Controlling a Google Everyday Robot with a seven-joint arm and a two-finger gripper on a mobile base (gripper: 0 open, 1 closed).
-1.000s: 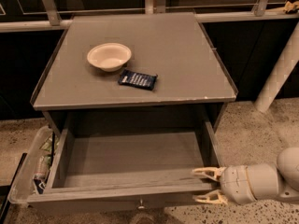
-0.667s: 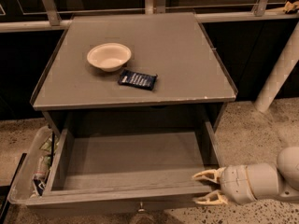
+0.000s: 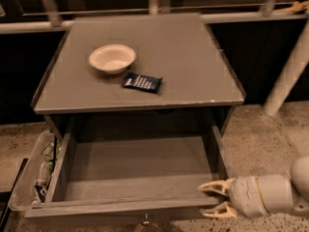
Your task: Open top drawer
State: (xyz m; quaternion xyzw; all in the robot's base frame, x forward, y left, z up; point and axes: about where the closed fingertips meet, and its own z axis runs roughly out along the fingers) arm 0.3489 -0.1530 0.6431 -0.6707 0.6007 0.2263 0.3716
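Beside the gripper point(image 3: 213, 199), the grey top drawer point(image 3: 135, 166) gapes open.

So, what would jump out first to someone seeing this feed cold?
The top drawer, pulled far out at the bottom of the view, its grey inside bare. At its front right corner sits the cream gripper, its fingers just slightly apart. On the cabinet top, a white bowl and a dark blue packet lie left of centre.
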